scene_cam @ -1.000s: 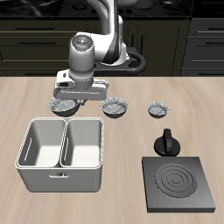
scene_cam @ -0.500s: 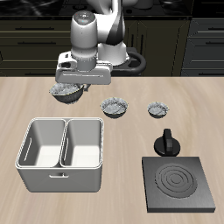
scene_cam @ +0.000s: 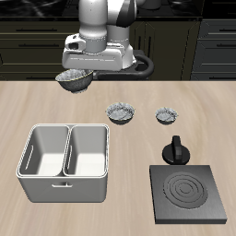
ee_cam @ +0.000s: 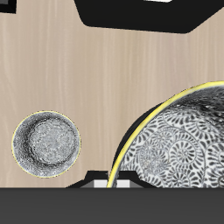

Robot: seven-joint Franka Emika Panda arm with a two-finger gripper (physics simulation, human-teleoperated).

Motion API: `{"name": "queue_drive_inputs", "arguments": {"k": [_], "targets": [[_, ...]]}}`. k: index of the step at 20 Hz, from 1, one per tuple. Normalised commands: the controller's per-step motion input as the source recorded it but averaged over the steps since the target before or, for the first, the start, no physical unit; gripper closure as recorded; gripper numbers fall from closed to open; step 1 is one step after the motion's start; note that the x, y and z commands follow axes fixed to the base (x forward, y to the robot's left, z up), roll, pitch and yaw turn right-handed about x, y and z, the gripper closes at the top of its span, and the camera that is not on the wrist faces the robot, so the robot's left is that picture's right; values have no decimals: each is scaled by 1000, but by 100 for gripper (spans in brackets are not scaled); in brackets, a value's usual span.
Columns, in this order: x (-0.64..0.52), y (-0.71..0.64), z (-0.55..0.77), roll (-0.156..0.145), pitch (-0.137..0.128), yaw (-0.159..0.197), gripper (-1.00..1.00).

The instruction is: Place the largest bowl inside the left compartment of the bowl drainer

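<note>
My gripper [scene_cam: 77, 72] is shut on the rim of the largest bowl [scene_cam: 74, 81] and holds it tilted, high above the table's back part. The bowl is dark grey outside and speckled inside, and it fills much of the wrist view [ee_cam: 179, 140]. The bowl drainer [scene_cam: 66, 189], a light grey tub, stands near the table's front edge, below and forward of the bowl. A central wall splits it into two deep wells, and both are empty.
The medium speckled bowl [scene_cam: 122, 113] sits mid-table and also shows in the wrist view [ee_cam: 45, 144]. The smallest bowl [scene_cam: 167, 115] sits beside it. A black knobbed object [scene_cam: 175, 149] stands behind the black square stove plate [scene_cam: 192, 194].
The gripper has lifted the largest bowl off the table and carried it upward and slightly back. The other bowls and the drainer have not moved.
</note>
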Motion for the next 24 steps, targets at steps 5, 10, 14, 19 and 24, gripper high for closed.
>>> {"name": "queue_drive_inputs", "arguments": {"k": [5,10,14,19,24], "targets": [[-163,231,626,22,-118,2,100],[129,139,253,-9,-23,26,100],[338,4,184,-46,9,20,100],[384,-8,285,-56,-5,-10,100],[431,85,262,-25,22,-17,100]]}}
